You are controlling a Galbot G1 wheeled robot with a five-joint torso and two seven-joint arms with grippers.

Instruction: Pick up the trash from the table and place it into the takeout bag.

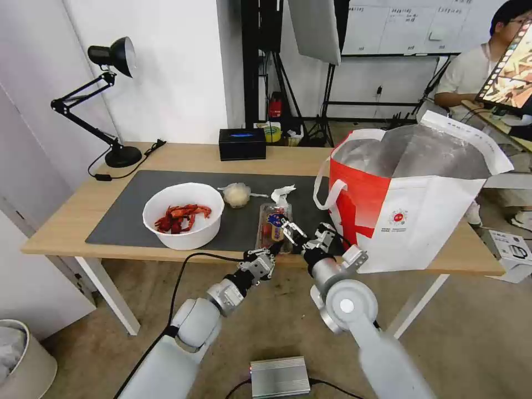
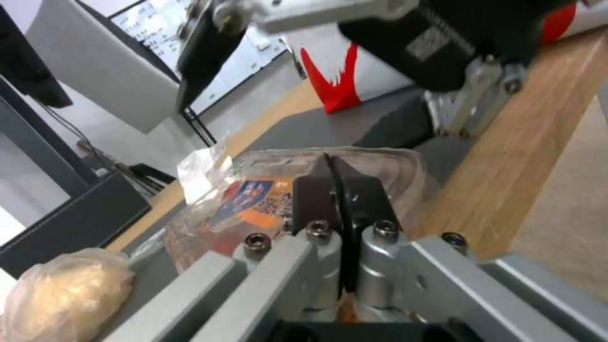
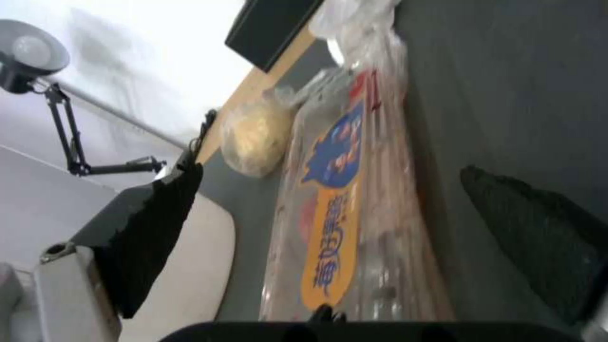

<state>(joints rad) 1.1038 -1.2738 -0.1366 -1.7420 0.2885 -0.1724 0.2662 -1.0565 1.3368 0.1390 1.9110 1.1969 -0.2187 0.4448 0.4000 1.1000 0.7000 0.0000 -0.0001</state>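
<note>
The clear hinged container of tomatoes [image 1: 272, 223] lies on the dark mat near the table's [image 1: 72, 219] front edge. My right gripper [image 1: 307, 231] hovers open at the container's [image 3: 342, 199] near end, one finger on each side of it. My left gripper [image 1: 273, 250] is shut, its black pads [image 2: 361, 194] pressed together just before the container's [image 2: 253, 199] near edge. The white bowl of crayfish shells [image 1: 183, 215] stands to the left. The knotted clear bag [image 1: 237, 195] and crumpled tissue [image 1: 282, 193] lie behind the container. The takeout bag [image 1: 410, 194] stands open on the right.
A black desk lamp [image 1: 113, 100] stands at the table's back left and a black box [image 1: 242, 144] at the back middle. A silver box [image 1: 280, 377] lies on the floor by my base. A white bin [image 1: 22, 360] stands at the lower left.
</note>
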